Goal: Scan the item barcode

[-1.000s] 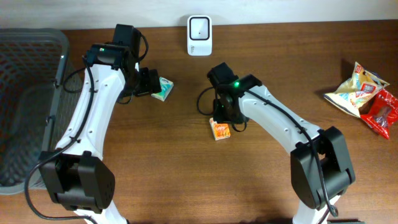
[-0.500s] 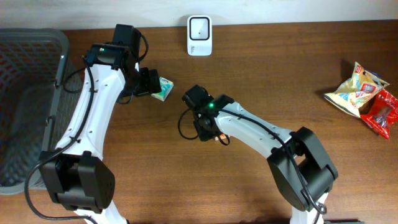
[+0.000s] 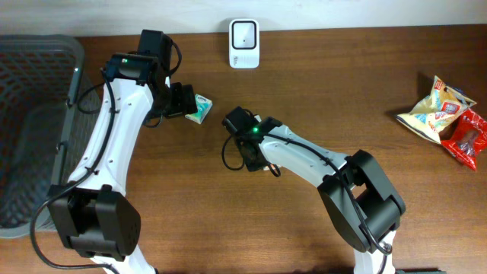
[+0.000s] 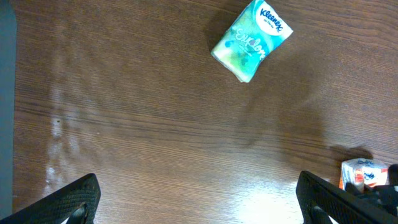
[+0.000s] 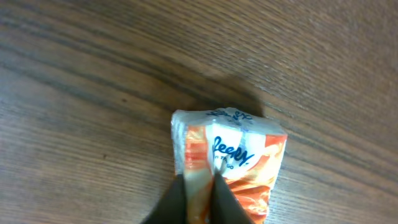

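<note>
1. Closest to me, on the overhead view, are the two arm bases at the near edge of the brown wooden table [image 3: 190, 228].
2. A little further in, near the middle of the table, my right pincer [image 5: 198, 186] is down at the orange pack [image 5: 239, 155]. On the right wrist view its two fingers are pinched almost together on the pack's near edge with a thin strip of wrapper between them. I read it as closed.
3. The orange pack sits on the wood and has blue lettering on a white label. From overhead the pincer hides most of it.
4. Beyond that and to the left, my left pincer [image 4: 205, 208] hangs over the table with its fingers spread wide and nothing between them.
5. The green pack [image 4: 252, 40] lies tilted on the wood just ahead of that pincer, apart from both fingers.
6. A grey basket [image 3: 46, 39] stands at the left edge, and the snack bags [image 3: 445, 118] lie in a pile at the right edge.
7. Farthest from me, the white scanner [image 3: 244, 33] sits at the far edge of the table, well apart from the orange pack.
</note>
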Tool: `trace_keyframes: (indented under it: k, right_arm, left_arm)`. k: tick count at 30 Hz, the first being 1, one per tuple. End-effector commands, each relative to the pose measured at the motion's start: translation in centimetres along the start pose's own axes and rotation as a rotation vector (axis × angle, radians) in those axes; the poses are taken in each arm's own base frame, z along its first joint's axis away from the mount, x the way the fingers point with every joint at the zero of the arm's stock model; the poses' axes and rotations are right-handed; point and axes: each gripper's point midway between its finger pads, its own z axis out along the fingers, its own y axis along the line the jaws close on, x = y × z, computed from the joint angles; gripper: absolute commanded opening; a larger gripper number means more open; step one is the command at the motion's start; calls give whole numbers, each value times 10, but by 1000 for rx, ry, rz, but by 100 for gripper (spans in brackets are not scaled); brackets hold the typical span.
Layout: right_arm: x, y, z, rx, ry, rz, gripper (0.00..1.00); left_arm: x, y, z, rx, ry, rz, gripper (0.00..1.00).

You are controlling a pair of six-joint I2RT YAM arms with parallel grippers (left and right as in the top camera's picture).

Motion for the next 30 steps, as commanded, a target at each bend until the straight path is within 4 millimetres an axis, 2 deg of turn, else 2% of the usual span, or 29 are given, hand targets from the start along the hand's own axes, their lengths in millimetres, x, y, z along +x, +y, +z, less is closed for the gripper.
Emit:
trace_keyframes:
  k: [1,3,5,8,11,16,18,24,25,26,27,30]
  right_arm:
    - [-1,0,-1,1,14,67,4]
    - [-13,-2,-16,-17,-2,109,4]
    - [-28,1,-33,-109,-7,151,4]
    - [-48,10,-51,-335,6,221,4]
    - [-59,11,-61,-606,43,303,4]
    - [-62,5,-70,-964,95,341,4]
    - [-58,-1,-60,-1037,122,385,4]
    - [-44,-28,-31,-1095,172,510,5]
    - [-42,-36,-26,-1092,176,535,9]
    - [-41,-44,-21,-1085,176,558,24]
    - [-39,-59,-10,-1051,174,593,33]
    - [-30,-91,11,-910,177,655,36]
  left_arm:
    - [-2,-3,-8,18,-19,11,99]
    - [-3,-2,-8,18,-19,11,99]
    - [-3,-2,-8,18,-19,11,99]
    - [-3,-2,-8,17,-19,11,99]
    - [-3,-2,-8,18,-19,11,99]
    - [-3,-2,-8,18,-19,11,99]
    - [-3,-2,-8,18,-19,11,99]
    - [-3,-2,-8,18,-19,11,99]
    - [-3,-2,-8,18,-19,11,99]
    - [-3,-2,-8,18,-19,11,99]
    - [-3,-2,-8,18,-19,11,99]
    - [-3,-2,-8,18,-19,11,99]
